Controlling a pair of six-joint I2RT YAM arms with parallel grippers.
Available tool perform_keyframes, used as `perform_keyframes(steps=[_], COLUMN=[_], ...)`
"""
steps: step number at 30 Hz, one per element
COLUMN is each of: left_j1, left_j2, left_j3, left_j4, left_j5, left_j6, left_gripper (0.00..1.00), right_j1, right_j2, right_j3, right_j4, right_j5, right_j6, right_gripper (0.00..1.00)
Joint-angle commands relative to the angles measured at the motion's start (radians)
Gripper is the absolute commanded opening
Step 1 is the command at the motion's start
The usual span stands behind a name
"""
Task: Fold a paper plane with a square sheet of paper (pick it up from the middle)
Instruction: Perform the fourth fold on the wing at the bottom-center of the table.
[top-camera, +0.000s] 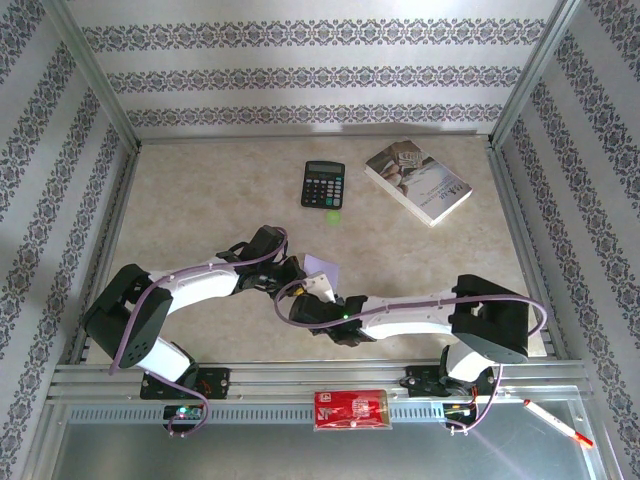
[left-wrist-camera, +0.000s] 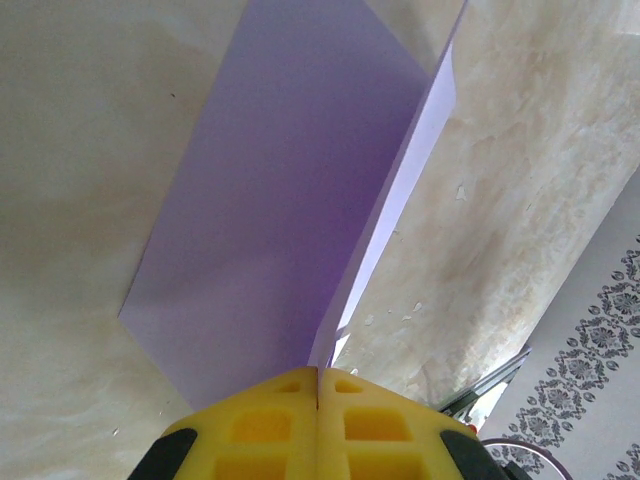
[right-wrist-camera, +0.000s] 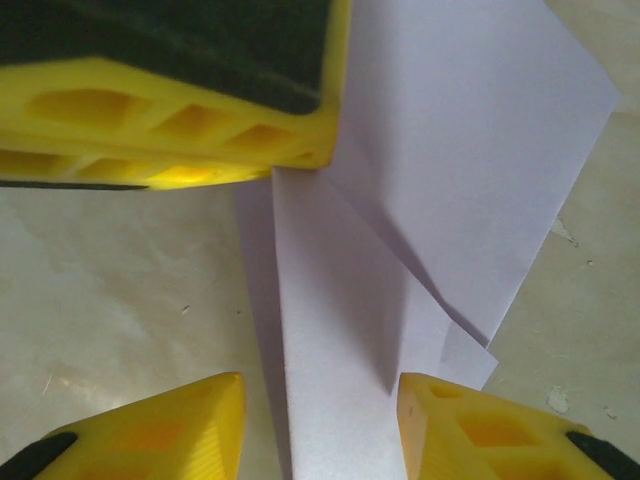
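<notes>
My left tool (left-wrist-camera: 318, 385) is clenched on the sheet of paper (left-wrist-camera: 290, 180), near the middle of the counter's (top-camera: 200, 190) near edge. My right tool (right-wrist-camera: 320, 420) is released, straddling a folded flap. Early creases done, I'd judge; nose and wings remain.

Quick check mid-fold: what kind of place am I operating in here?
Probably a staged robot test booth, not a real room: wallpapered panels held in a metal frame box in a marble-look table, with props like a calculator and book.
</notes>
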Motion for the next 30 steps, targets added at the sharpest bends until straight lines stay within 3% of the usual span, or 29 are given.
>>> perform_keyframes(steps=[1, 10, 30], left_j1=[0.005, 0.005, 0.005], left_j2=[-0.003, -0.002, 0.018], left_j3=[0.014, 0.013, 0.014], left_j4=[-0.024, -0.03, -0.032], left_j5=[-0.006, 0.002, 0.011], left_j6=[-0.043, -0.048, -0.031], left_gripper=[0.0, 0.0, 0.0], right_j1=[0.02, 0.025, 0.025], right_j2=[0.031, 0.096, 0.105], right_j3=[0.049, 0.101, 0.104], right_j4=[-0.061, -0.17, -0.174], right_j5=[0.082, 0.132, 0.135], right_j6=[0.031, 0.083, 0.079], right_gripper=[0.42, 0.38, 0.31])
